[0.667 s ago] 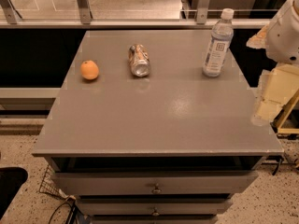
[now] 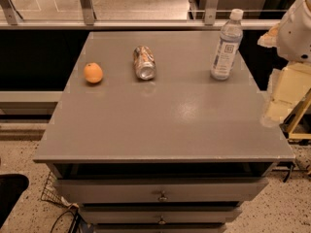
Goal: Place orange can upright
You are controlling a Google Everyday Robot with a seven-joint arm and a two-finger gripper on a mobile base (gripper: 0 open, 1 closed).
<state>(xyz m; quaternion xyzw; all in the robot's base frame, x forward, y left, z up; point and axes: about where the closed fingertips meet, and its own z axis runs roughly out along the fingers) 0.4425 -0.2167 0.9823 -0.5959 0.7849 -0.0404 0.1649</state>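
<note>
The orange can (image 2: 144, 62) lies on its side on the grey cabinet top (image 2: 160, 115), at the back and left of the middle, with a shiny silver end facing me. My gripper (image 2: 278, 103) hangs at the right edge of the top, cream-coloured, below the white arm (image 2: 297, 25). It is far to the right of the can and touches nothing on the top.
A round orange fruit (image 2: 93, 73) sits left of the can. A clear water bottle (image 2: 226, 46) with a white cap stands upright at the back right. Drawers (image 2: 160, 192) are below the front edge. A railing (image 2: 146, 23) runs behind the cabinet.
</note>
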